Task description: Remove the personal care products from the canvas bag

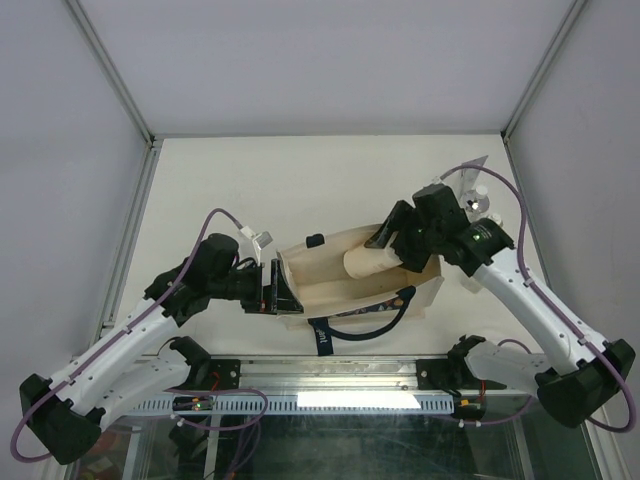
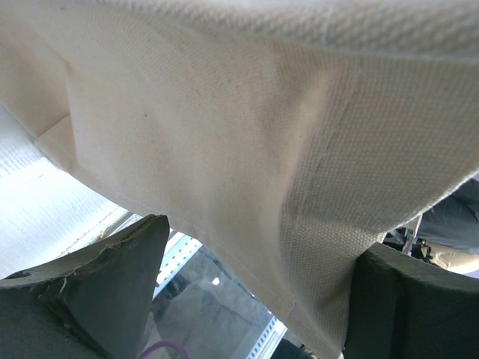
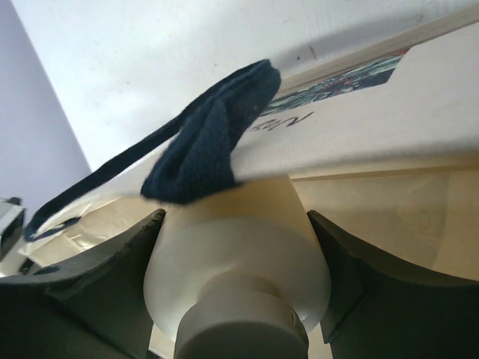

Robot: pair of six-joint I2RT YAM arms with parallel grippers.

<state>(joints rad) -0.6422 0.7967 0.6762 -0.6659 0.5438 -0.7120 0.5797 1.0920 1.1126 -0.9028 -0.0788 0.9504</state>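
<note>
Your right claw: clamped on beige bottle, fingers pressed to both its sides, cap toward wrist camera. Beige bottle sits at right end of bag mouth, navy handle draped beside it. Your left claw: jaws wide, straddling bag's left wall, cloth touching one finger. Bag lies mid-desk, toward near edge. Silvery tube and small bottle on desk, far right, outside bag.

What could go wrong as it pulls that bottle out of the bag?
The navy handle lies beside the bottle in the right gripper; it could snag and drag the bag along. The left gripper has its jaws apart around the cloth, so the bag may not be held firmly and could lift.
</note>
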